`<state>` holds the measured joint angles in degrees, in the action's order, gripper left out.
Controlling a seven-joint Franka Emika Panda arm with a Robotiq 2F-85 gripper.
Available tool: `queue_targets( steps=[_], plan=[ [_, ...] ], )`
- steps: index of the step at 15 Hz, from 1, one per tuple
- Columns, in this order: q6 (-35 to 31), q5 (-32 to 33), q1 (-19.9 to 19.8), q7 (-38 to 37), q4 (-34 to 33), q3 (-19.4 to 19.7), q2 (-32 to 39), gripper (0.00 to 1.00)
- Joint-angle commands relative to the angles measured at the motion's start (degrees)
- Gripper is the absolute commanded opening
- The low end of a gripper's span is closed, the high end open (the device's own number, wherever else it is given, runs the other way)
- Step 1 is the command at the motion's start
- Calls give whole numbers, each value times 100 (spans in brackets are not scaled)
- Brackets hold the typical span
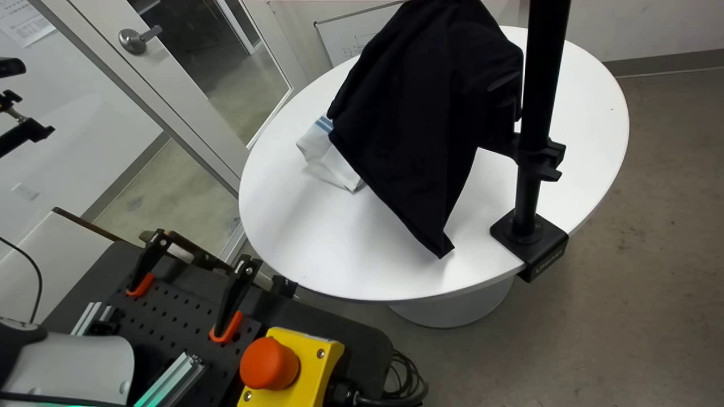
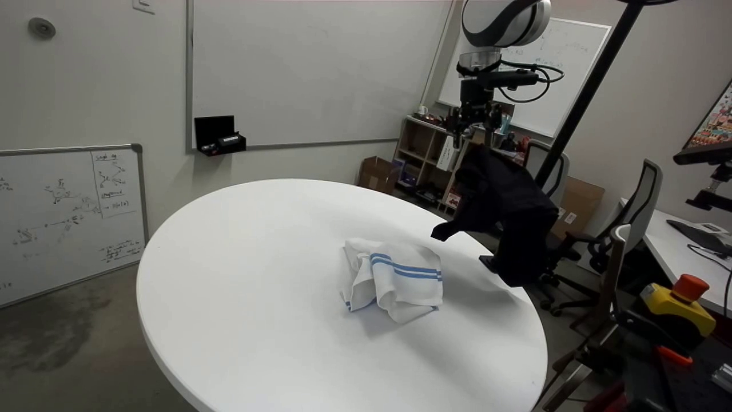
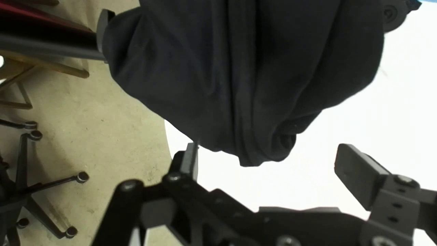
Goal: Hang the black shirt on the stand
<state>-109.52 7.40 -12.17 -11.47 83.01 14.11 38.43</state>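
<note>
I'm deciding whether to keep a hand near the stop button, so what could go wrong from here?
The black shirt seems draped unevenly on the stand, with one corner dangling low, so it might slide off.
The open end effector appears close to the shirt in an exterior view, so it could snag the fabric when moving.
The stand's pole rises near the robot arm there, though their gap is hard to judge, so a sideways move might bump it.
</note>
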Motion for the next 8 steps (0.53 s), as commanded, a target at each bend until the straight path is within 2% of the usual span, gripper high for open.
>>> queue_targets(
  steps=[1, 4, 5, 6, 8],
  plan=[
    [-185, 100, 132, 166, 198, -127, -411, 100],
    [-394, 242, 302, 144, 590, -164, -843, 100],
    [-434, 279, 326, 167, 743, -175, -979, 95],
    [-486, 305, 335, 177, 942, -174, -1137, 74],
    [-589, 312, 321, 220, 1340, -175, -1427, 69]
  ],
)
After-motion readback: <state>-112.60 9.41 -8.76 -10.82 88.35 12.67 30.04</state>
